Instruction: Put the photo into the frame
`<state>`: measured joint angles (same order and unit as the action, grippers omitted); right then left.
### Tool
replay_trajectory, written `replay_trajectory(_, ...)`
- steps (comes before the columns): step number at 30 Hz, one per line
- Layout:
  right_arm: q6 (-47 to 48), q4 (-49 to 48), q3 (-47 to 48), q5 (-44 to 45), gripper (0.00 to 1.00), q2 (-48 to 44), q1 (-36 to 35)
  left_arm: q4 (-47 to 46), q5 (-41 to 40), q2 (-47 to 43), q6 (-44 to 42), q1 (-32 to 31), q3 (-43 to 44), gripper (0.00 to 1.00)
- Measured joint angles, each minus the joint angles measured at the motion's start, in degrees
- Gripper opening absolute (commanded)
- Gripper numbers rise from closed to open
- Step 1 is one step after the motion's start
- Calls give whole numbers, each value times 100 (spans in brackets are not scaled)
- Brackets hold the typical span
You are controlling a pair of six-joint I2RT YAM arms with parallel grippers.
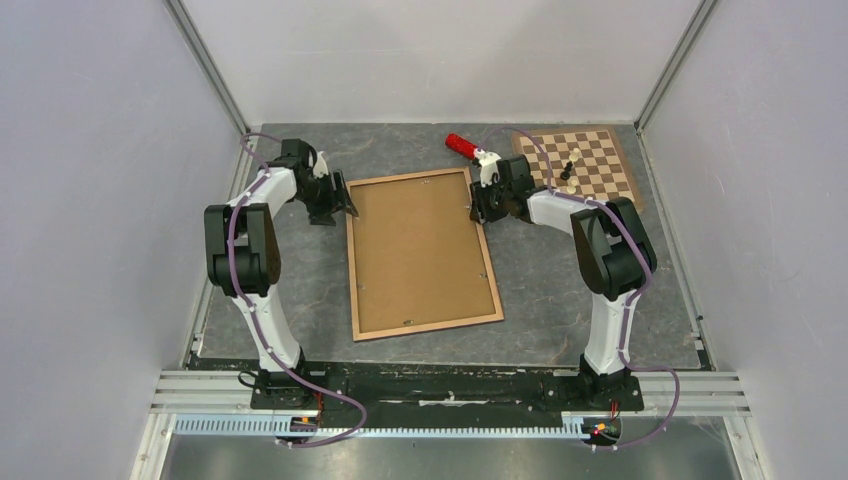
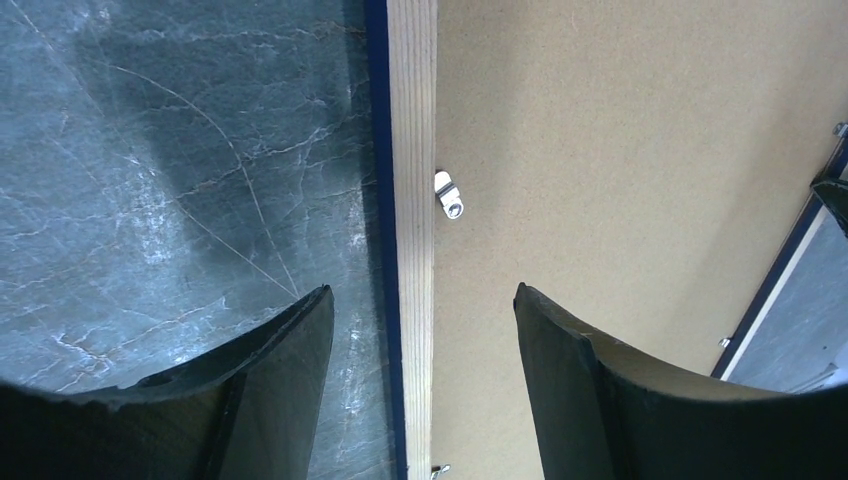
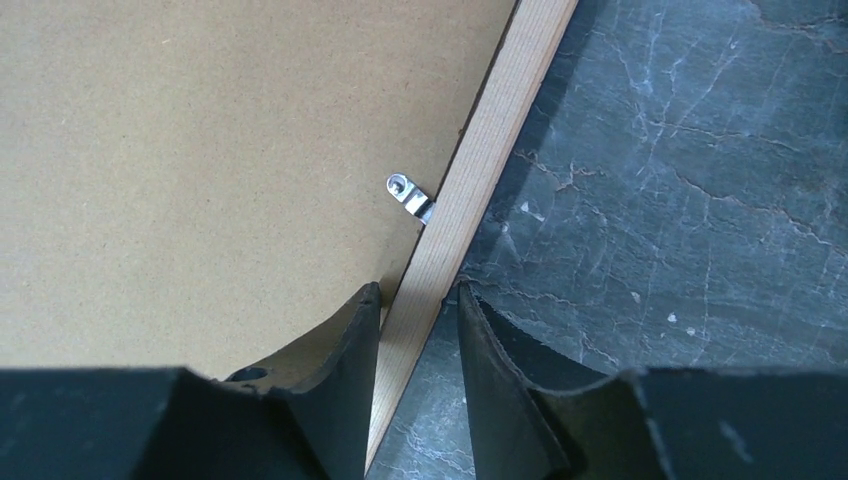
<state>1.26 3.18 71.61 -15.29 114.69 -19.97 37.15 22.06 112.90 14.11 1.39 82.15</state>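
The frame (image 1: 428, 324) lies flat on the dark mat, light wood side up, with a thin blue outer edge. A brown fibreboard panel (image 1: 420, 250) with small metal clips fills it. The photo is hidden. My left gripper (image 1: 343, 207) is open at the frame's far left corner; in the left wrist view it (image 2: 420, 295) straddles the wooden rail (image 2: 412, 150) with a gap on both sides. My right gripper (image 1: 478, 212) is on the far right rail; in the right wrist view it (image 3: 418, 290) is closing on the rail (image 3: 500, 120), one finger on the panel side, one outside.
A wooden chessboard (image 1: 600, 185) with a few chess pieces (image 1: 570, 170) lies at the back right, close behind my right arm. A red cylinder (image 1: 461, 146) lies at the back, beside the frame's far right corner. Grey walls enclose the mat on three sides.
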Motion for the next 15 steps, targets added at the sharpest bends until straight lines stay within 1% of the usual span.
replay_trajectory(9, -96, -96, -52, -122, 28, 0, 50, -11, -105, 0, 105, 0, 90, 73)
replay_trajectory(15, -197, -205, -116, -205, 27, 0, 96, -111, -125, 175, 409, 0, 155, 72)
